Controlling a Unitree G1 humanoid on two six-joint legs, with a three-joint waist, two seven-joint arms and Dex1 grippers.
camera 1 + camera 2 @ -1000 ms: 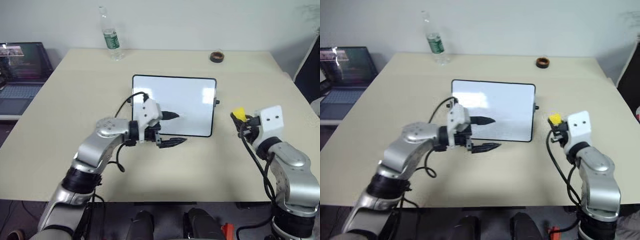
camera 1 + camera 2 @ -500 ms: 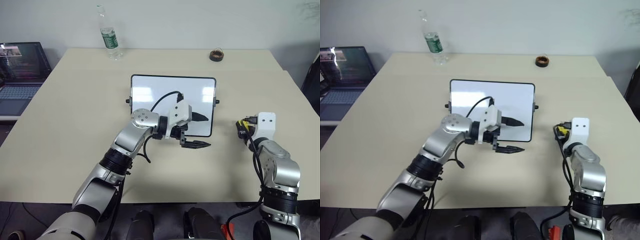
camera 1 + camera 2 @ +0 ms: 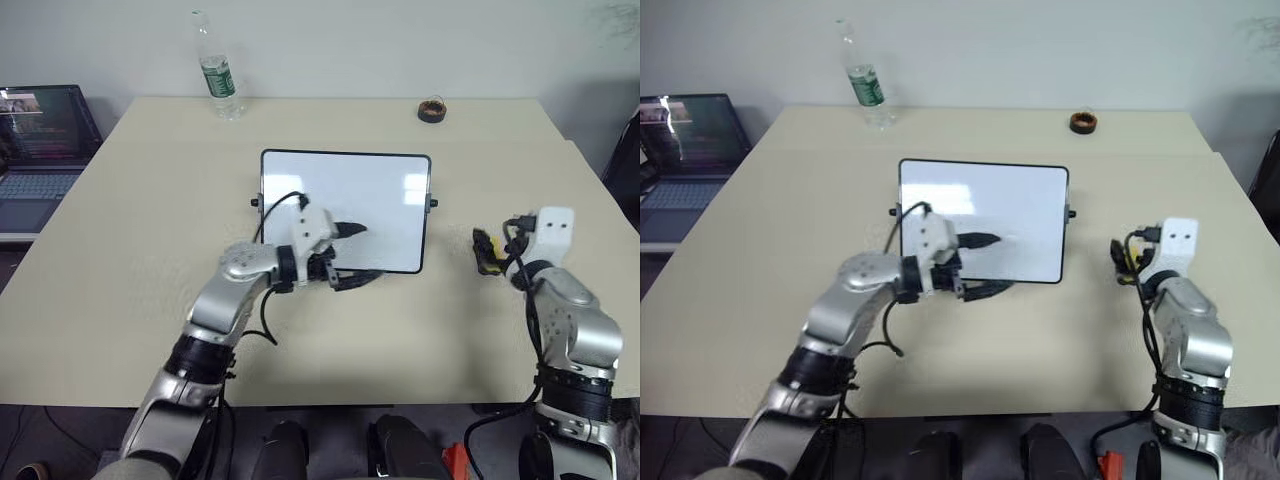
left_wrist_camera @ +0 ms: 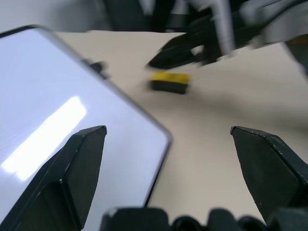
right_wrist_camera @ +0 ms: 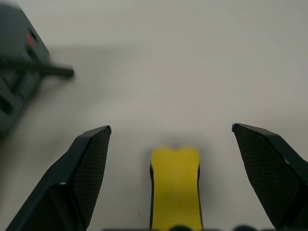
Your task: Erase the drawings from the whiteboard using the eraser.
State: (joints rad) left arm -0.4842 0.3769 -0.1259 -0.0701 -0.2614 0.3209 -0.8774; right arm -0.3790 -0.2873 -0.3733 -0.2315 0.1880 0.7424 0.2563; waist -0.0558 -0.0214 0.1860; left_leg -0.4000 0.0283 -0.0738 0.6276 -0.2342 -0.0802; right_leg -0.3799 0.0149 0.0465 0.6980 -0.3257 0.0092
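Yellow eraser (image 5: 175, 185) lies on the bench (image 3: 130, 250) between the released right jaws, at 3 o'clock from the whiteboard (image 3: 345, 190); left jaws released.

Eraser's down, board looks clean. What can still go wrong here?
1. Right gripper is open with the eraser lying between its fingers; pulling away crooked could drag it.
2. Left gripper, open, hovers at the whiteboard near edge; a sideways swing might shove the board.

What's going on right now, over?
Right gripper open, yellow eraser lying loose on the table between its fingers. Left gripper open over the whiteboard near edge. Board looks clean. Nothing in the way.
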